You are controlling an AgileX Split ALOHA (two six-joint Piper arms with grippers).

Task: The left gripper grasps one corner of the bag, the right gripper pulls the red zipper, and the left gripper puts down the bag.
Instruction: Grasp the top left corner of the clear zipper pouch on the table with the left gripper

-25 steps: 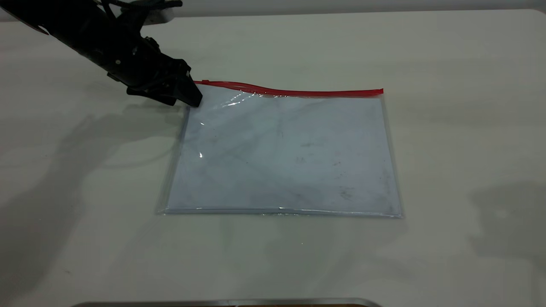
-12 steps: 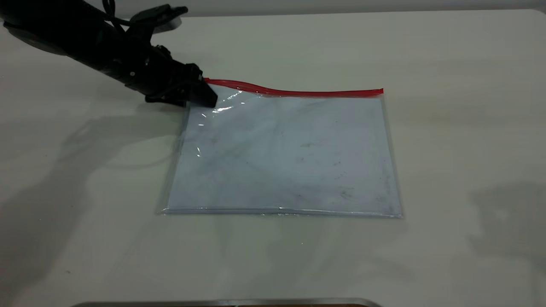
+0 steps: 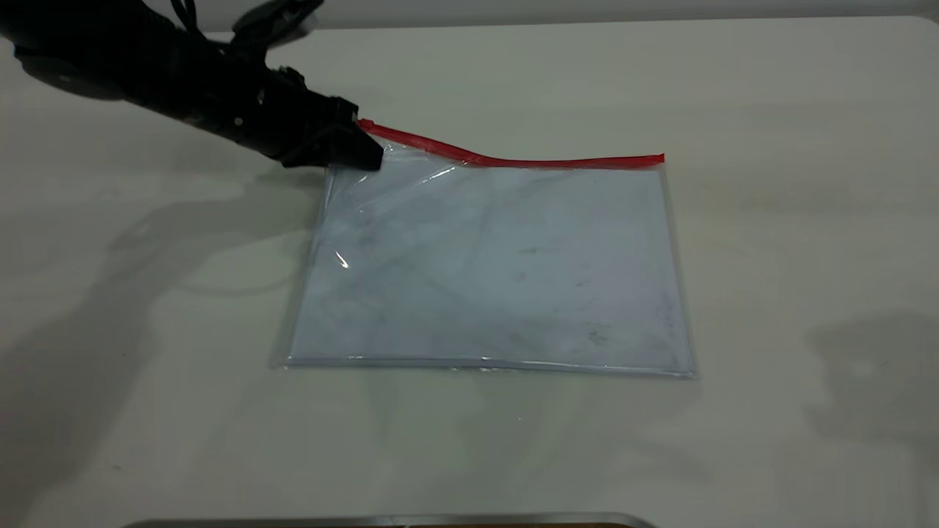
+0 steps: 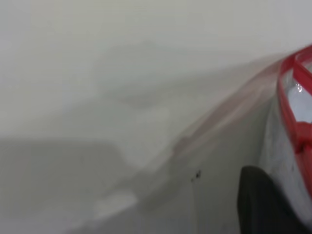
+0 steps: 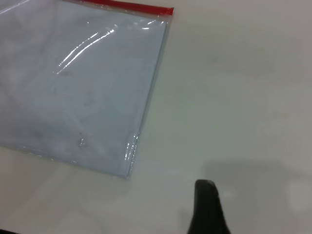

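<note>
The bag [image 3: 499,271], a clear flat pouch with smudged white paper inside, lies on the table. The red zipper [image 3: 513,159] runs along its far edge. My left gripper [image 3: 358,150] is closing on the far-left corner of the bag and holds it a little above the table, so the red strip slopes up toward it. In the left wrist view the zipper [image 4: 292,112] and the plastic [image 4: 280,156] run close beside one dark finger [image 4: 263,204]. The right gripper [image 5: 207,209] hovers over bare table off the bag's [image 5: 83,92] near right corner, apart from the zipper's end [image 5: 161,9].
The pale table [image 3: 792,220] stretches wide on all sides of the bag. A metal edge [image 3: 389,521] runs along the near border. The left arm [image 3: 147,66] reaches in low from the far left.
The left gripper has moved right and is closing on the bag's corner. The left end of the red strip has risen off the table; the rest of the bag stays flat.
</note>
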